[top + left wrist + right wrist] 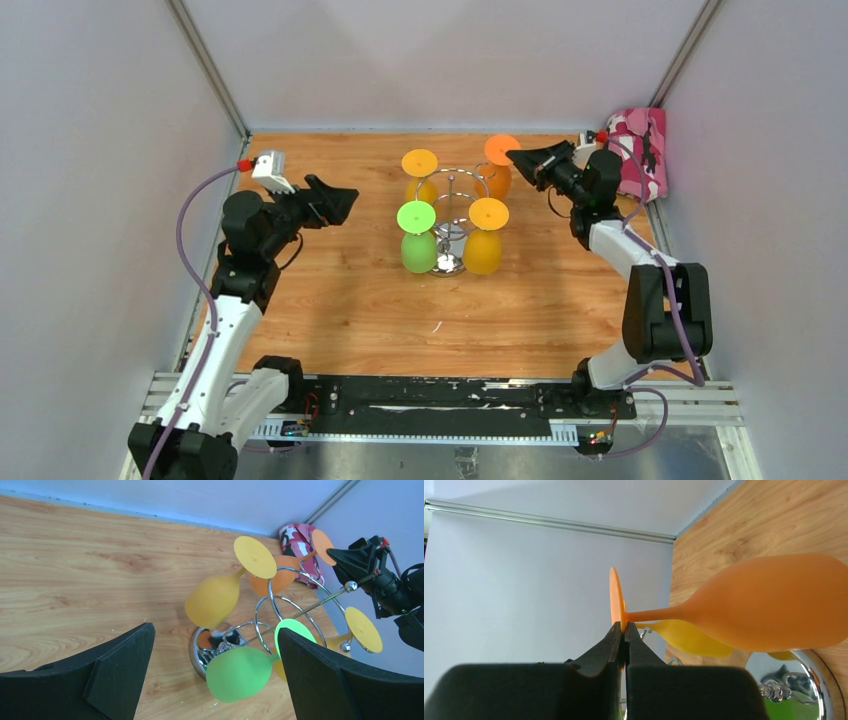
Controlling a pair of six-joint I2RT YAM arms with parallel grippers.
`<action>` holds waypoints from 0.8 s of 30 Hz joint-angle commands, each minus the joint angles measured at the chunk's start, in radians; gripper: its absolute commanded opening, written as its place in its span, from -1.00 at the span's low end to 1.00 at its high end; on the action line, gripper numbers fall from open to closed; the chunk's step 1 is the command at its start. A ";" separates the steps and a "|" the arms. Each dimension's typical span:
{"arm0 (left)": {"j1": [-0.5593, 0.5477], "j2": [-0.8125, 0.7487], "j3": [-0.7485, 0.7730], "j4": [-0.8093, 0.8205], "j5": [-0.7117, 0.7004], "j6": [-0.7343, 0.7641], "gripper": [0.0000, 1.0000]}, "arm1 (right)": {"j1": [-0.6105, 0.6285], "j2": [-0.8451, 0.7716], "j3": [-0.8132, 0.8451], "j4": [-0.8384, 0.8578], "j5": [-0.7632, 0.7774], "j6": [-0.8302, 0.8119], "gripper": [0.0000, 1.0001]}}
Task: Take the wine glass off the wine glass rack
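Observation:
The chrome wine glass rack (455, 176) stands mid-table with plastic wine glasses hanging bowl-down: a yellow one (420, 164), a green one (418, 245) and a yellow-orange one (485, 245). My right gripper (516, 157) is shut on the foot disc of the orange wine glass (498, 178) at the rack's back right. In the right wrist view the gripper (624, 627) pinches the disc's edge, and the orange bowl (774, 602) is beside it. I cannot tell whether the stem still sits in the wire arm. My left gripper (345, 200) is open and empty, left of the rack and facing the green glass (237, 672).
A pink patterned object (640, 150) lies at the back right corner, behind my right arm. White walls enclose the wooden table (330, 300) on three sides. The rack's round base (199, 652) sits on the table.

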 commanded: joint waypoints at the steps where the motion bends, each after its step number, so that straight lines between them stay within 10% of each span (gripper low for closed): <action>1: 0.007 -0.023 0.021 -0.005 -0.002 0.002 1.00 | -0.029 -0.046 0.049 -0.084 0.059 -0.089 -1.00; 12: 0.007 0.018 0.069 0.082 0.002 -0.039 0.95 | -0.207 -0.097 0.158 -0.001 -0.023 -0.062 -1.00; 24: 0.007 0.076 0.149 0.139 0.013 -0.045 0.44 | -0.254 -0.257 0.186 0.294 -0.241 0.201 -1.00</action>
